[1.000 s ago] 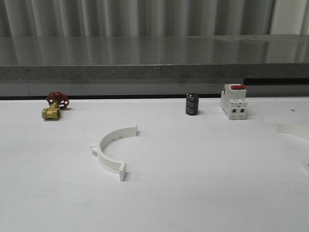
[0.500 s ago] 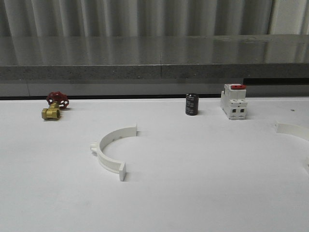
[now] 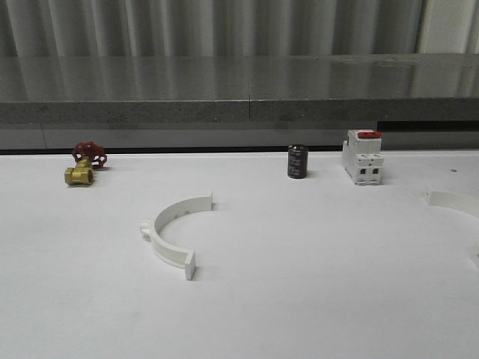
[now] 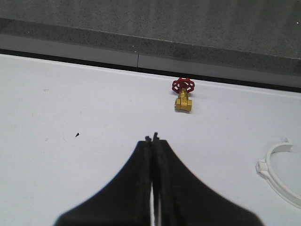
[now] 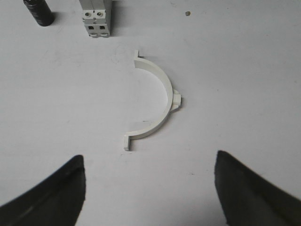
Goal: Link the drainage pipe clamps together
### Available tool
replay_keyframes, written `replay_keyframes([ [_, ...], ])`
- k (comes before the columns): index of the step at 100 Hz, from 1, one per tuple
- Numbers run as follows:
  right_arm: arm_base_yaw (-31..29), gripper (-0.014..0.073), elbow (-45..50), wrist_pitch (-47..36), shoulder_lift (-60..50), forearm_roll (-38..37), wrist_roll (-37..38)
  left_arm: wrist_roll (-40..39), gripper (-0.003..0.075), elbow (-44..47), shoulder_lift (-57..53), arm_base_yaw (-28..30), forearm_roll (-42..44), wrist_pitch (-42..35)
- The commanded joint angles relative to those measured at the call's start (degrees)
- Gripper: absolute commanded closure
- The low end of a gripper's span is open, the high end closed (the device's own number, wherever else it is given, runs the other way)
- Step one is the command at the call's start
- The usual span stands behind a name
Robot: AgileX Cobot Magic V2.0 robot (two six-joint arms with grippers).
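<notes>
White table (image 3: 314, 299), two clamp halves (image 3: 176, 232) (image 5: 155, 106) well apart, left jaws together, right jaws apart

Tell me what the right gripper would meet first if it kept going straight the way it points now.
Most likely the white half-ring clamp, which lies flat on the table between the open fingers of the right gripper. The breaker sits farther off. Depth is hard to judge.

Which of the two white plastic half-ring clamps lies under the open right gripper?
The white half-ring clamp near the white breaker, lying between the right gripper's spread fingers. The other clamp lies mid-table, nearer the brass valve.
</notes>
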Motion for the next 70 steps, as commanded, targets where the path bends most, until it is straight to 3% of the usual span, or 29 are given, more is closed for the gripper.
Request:
replay_keyframes([
  [1,-0.2,-0.004,-2.0,-3.7,-0.1,-0.1,-0.4,-0.3,0.074,-1.5,0.4,0.1,-0.1,-3.9],
  [17,-0.2,-0.0039,-5.1,-0.8,2.6,-0.1,1.1,-0.3,0.074,-1.5,0.4,0.1,-0.1,-3.9],
  [40,-0.3,-0.0039,-15.9,8.6,15.7,-0.1,1.1,-0.3,0.074,-1.5,0.4,0.1,-0.1,-3.9],
  [70,-1.4,-0.0039,-27.1,10.8,32.6,-0.1,0.7,-0.3,0.074,-1.5,0.4,0.1,-0.1,-3.9],
])
